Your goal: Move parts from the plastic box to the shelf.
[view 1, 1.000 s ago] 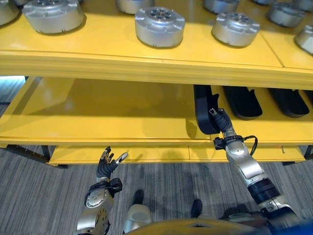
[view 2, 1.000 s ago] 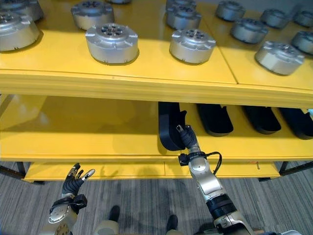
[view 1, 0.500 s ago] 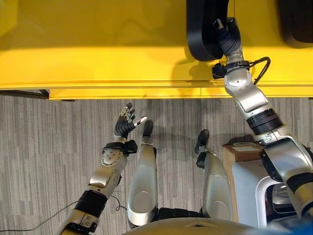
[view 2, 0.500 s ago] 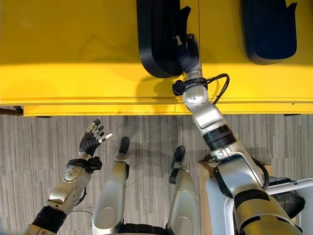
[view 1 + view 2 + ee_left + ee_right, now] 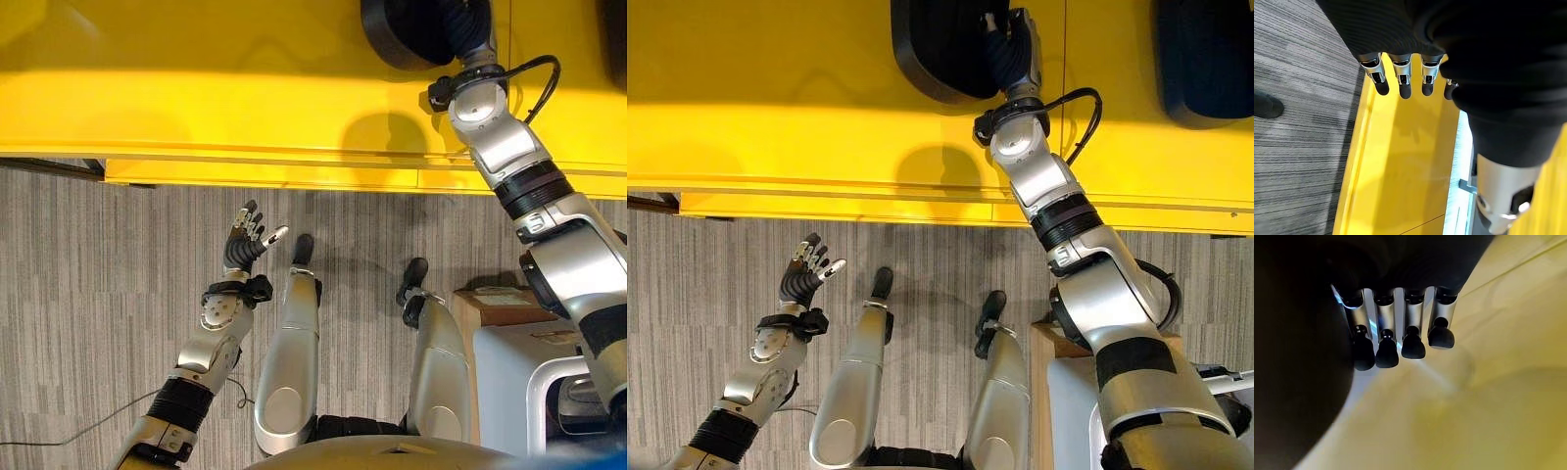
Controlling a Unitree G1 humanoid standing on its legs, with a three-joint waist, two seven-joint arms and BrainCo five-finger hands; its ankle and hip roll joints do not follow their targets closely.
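- Right hand rests against a black part on the yellow shelf; its grip is hidden, the part cut off.
- Left hand hangs spread over the floor, holding nothing.

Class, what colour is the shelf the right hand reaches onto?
Yellow shelf; clearest in the right eye view.

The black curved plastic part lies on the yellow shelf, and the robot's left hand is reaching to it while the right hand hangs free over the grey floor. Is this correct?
Not quite: the hands are swapped. In the right eye view, the right hand reaches to the black curved plastic part on the yellow shelf, while the left hand hangs free over the grey floor.
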